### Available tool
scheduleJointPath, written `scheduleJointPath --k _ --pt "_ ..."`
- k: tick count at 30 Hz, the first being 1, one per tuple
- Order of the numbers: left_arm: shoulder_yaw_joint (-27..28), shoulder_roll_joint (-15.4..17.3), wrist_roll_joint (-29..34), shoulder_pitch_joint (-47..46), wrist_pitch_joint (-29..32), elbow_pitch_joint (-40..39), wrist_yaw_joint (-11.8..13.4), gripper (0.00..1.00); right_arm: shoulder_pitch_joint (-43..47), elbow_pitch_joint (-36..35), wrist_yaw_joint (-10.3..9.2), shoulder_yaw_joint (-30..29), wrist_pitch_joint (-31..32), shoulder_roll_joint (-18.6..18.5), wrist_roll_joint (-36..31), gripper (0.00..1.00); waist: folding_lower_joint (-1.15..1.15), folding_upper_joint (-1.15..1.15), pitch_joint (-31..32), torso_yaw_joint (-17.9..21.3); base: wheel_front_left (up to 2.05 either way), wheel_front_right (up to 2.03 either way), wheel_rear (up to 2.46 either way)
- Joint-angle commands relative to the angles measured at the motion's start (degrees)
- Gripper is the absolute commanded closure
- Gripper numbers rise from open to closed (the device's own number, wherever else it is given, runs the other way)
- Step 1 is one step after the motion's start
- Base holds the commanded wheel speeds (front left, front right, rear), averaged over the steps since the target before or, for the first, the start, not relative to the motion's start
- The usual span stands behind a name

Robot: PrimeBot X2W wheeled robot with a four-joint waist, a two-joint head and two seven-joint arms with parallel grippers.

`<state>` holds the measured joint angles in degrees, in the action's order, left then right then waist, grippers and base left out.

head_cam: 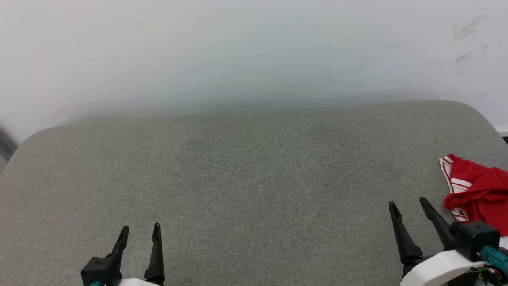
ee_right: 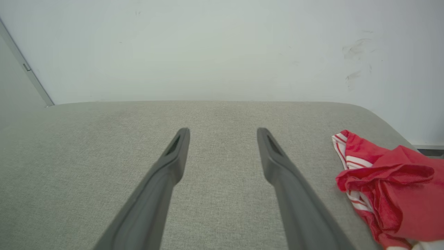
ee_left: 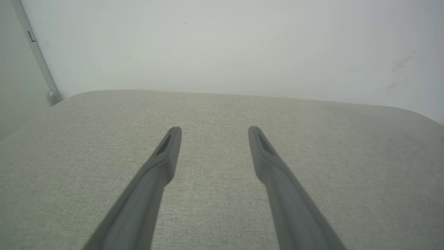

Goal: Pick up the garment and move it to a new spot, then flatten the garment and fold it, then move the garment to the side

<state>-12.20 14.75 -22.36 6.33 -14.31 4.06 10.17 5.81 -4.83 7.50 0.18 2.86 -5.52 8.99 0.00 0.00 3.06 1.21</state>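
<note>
The garment (head_cam: 478, 190) is a crumpled red heap with red-white striped trim, lying at the right edge of the grey cushioned surface (head_cam: 254, 178); part of it runs out of the head view. In the right wrist view the garment (ee_right: 388, 187) sits just right of my fingers, apart from them. My right gripper (head_cam: 408, 203) is open beside it, a little to its left, holding nothing. My left gripper (head_cam: 141, 228) is open at the lower left over bare fabric. The left gripper (ee_left: 211, 129) has nothing between its fingers, and the right gripper (ee_right: 223, 130) is likewise empty.
A pale wall (head_cam: 254, 51) rises right behind the grey surface, with dark scuff marks (head_cam: 468, 39) at its right. The surface has rounded far corners. A metal strip (ee_left: 38, 55) runs down the wall at the far left.
</note>
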Motion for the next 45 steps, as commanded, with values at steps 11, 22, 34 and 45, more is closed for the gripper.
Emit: scheduleJointPath --k 11,22,34,45 --pt "-0.14 0.09 -0.17 -0.34 0.02 0.56 -0.03 1.0 -0.52 1.35 0.01 0.58 -0.87 -0.01 0.54 1.0 0.0 0.0 -0.15 0.07 0.0 0.0 0.0" --pt "1.74 -1.59 -9.1 -1.38 2.4 2.29 -2.13 1.0 -1.48 4.34 0.01 -0.21 -0.27 0.36 10.9 1.0 0.01 0.0 -0.38 -0.02 0.0 0.0 0.0" --pt "4.08 -2.93 -18.64 -3.31 5.0 3.73 -4.57 1.0 -3.22 6.54 0.01 -1.19 0.32 0.68 22.0 1.0 0.01 0.0 -0.64 -0.13 0.0 0.0 0.0" --pt "6.2 -4.15 -26.99 -4.92 7.32 4.84 -6.69 1.0 -4.72 8.47 0.0 -2.07 0.84 0.98 31.75 1.0 0.01 0.0 -0.91 -0.25 0.0 0.0 0.0"
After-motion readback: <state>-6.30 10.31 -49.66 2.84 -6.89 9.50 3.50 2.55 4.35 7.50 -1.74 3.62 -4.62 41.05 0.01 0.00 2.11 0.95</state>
